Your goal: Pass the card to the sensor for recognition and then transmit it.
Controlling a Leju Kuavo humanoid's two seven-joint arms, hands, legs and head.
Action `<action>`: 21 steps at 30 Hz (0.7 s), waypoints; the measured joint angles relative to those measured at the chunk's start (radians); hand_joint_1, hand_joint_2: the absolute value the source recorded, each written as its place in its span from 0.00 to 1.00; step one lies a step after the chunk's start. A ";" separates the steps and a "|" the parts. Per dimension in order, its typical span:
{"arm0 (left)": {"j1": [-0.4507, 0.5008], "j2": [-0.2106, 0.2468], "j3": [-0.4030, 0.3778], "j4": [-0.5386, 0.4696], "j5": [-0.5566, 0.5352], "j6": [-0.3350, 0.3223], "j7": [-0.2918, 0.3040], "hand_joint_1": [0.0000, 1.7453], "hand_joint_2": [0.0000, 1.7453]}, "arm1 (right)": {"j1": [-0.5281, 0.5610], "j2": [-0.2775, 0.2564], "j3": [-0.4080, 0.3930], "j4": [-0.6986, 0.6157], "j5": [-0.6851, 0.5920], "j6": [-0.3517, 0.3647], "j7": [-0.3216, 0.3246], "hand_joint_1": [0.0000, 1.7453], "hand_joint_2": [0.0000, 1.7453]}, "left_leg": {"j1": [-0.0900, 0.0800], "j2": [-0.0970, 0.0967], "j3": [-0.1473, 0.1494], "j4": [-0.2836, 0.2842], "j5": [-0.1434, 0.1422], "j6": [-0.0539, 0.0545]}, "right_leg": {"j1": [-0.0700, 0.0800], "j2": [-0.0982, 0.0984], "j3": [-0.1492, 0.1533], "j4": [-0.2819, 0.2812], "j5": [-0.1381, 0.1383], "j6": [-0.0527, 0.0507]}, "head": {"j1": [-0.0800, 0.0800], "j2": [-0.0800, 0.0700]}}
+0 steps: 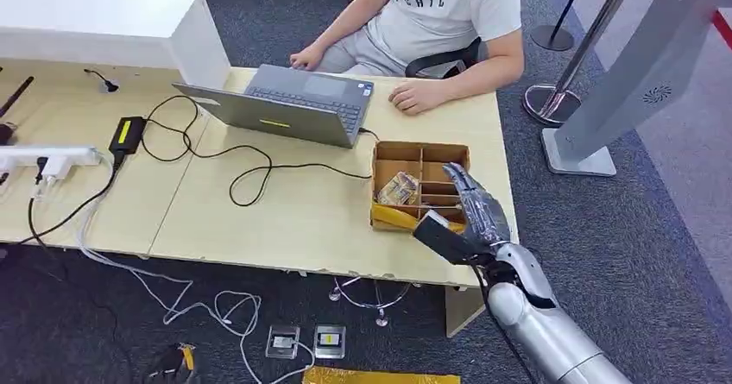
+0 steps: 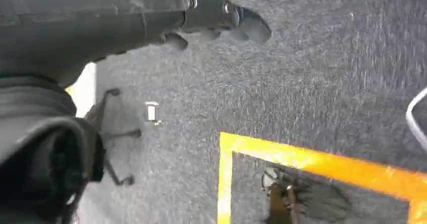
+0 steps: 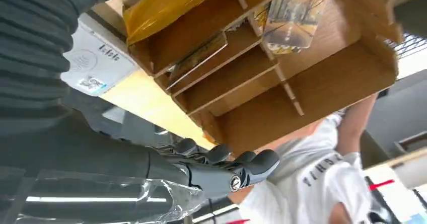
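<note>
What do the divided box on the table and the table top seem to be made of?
The divided box looks like thin brown wood or fibreboard with a matt finish: the right wrist view shows flat slotted partitions with raw cut edges. The table top seems to be light plywood or a wood-look laminate, smooth and pale, with a seam between two panels; which of them I cannot tell.

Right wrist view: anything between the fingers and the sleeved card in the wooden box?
Yes, the box's own partitions. The right hand hovers over the open-topped divided wooden box; the clear-sleeved picture card lies uncovered in its compartment.
</note>
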 joint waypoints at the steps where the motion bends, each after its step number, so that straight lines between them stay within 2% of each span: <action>1: -0.070 -0.003 0.000 -0.009 -0.017 0.008 0.066 0.00 0.00 | -0.014 0.015 0.007 0.012 0.012 -0.013 0.001 0.00 1.00 | 0.001 -0.006 -0.005 0.000 0.004 -0.001 | 0.001 -0.007 -0.001 0.000 0.002 0.000 | 0.000 0.000; 2: -0.129 -0.007 -0.001 -0.018 -0.032 0.013 0.112 0.00 0.00 | -0.026 0.030 0.013 0.023 0.026 -0.028 0.004 0.00 1.00 | 0.001 -0.008 -0.005 -0.001 0.005 -0.002 | 0.001 -0.008 0.000 0.000 0.003 -0.001 | 0.000 0.000; 5: -0.206 -0.019 0.000 -0.029 -0.049 0.019 0.124 0.00 0.00 | -0.035 0.047 0.026 0.033 0.052 -0.044 0.017 0.00 1.00 | 0.001 -0.005 0.000 -0.002 0.005 -0.002 | 0.001 -0.005 0.002 0.000 0.005 -0.003 | 0.000 0.000; 6: -0.208 -0.021 0.000 -0.031 -0.053 0.018 0.118 0.00 0.00 | -0.036 0.048 0.032 0.037 0.075 -0.056 0.028 0.00 1.00 | 0.002 -0.001 0.000 -0.001 0.005 -0.002 | 0.002 -0.001 0.001 0.000 0.005 -0.003 | -0.004 0.000; 11: -0.232 -0.029 0.001 -0.042 -0.079 0.017 0.083 0.00 0.00 | -0.037 0.045 0.045 0.051 0.209 -0.115 0.065 0.00 1.00 | 0.003 0.001 -0.004 0.000 0.006 -0.003 | 0.003 0.002 -0.002 0.000 0.007 -0.003 | -0.002 0.000; 21: -0.234 -0.039 0.003 -0.047 -0.086 0.019 0.083 0.00 0.00 | -0.035 0.044 0.064 0.057 0.226 -0.091 0.090 0.00 1.00 | 0.003 0.006 -0.004 0.000 0.006 -0.003 | 0.003 0.007 -0.004 0.000 0.008 -0.004 | -0.002 0.000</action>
